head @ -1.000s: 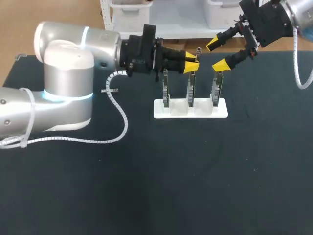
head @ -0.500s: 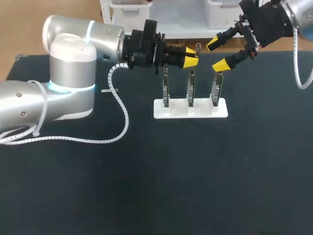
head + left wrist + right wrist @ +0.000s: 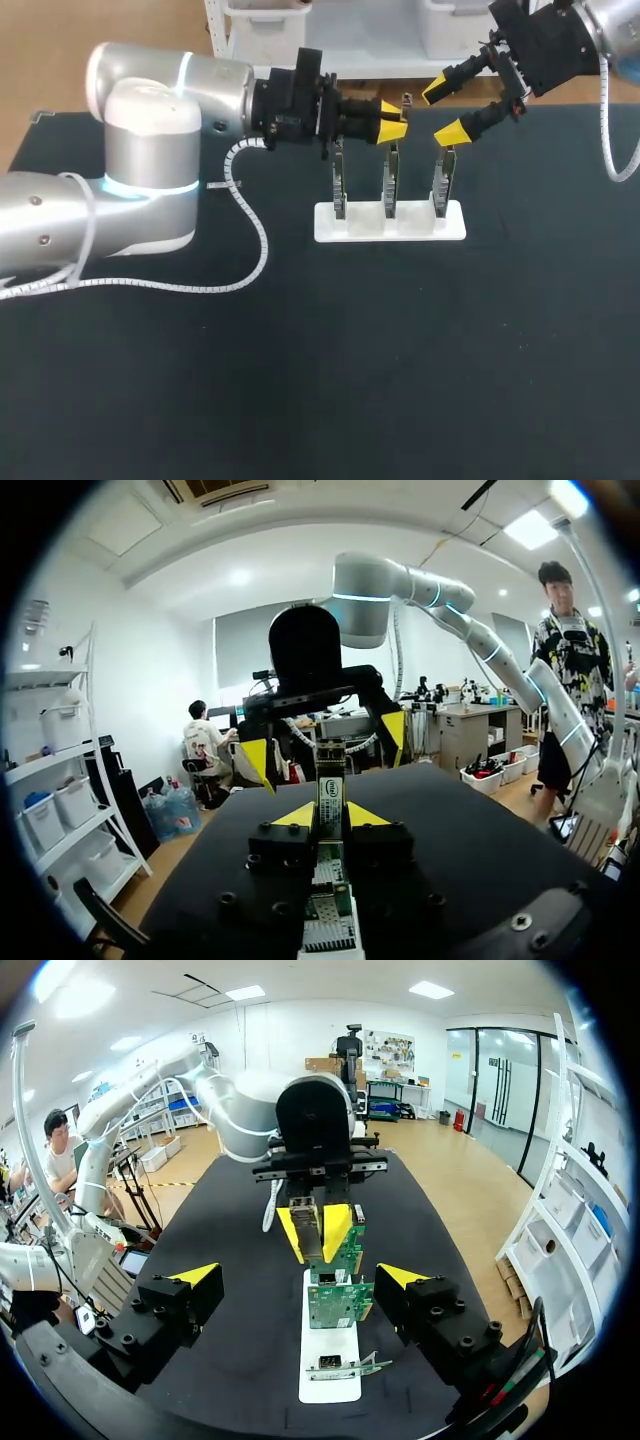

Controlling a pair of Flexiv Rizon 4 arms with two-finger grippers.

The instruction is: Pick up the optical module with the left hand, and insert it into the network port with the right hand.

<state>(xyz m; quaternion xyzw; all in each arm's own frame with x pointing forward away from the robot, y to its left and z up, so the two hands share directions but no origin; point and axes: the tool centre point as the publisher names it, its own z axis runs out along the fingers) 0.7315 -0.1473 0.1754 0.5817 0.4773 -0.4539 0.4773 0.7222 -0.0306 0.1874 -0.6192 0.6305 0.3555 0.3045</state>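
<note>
- Right wrist view: a white plastic rack [image 3: 328,1385] holding upright green circuit boards [image 3: 338,1305] lies ahead of the right gripper [image 3: 298,1276]. Its yellow-tipped fingers are spread wide, with nothing between them.
- Above the rack, beyond its nearest board, the left gripper [image 3: 314,1232] faces the right one. Its tips pinch a slim silver optical module [image 3: 306,1228] from both sides.
- Left wrist view: the same pinch shows here. The module runs out ahead of the fingers and points into the gap of the right gripper's spread fingers, apart from them.
- Head view: three boards stand in a row in the rack. The left gripper is above the middle board and the right gripper above the right-end board. They are near each other, not touching. The module is too small here to make out well.
- Step, my read: pick-up is done and the module is clear of the rack. Handover to the right gripper is in hand; insertion hasn't started.
- Next move calls for lining the module's free end up between the right fingers, closing the right gripper on it, and only then releasing the left. The right then has to turn it to a port on a board; I can't tell which port.
</note>
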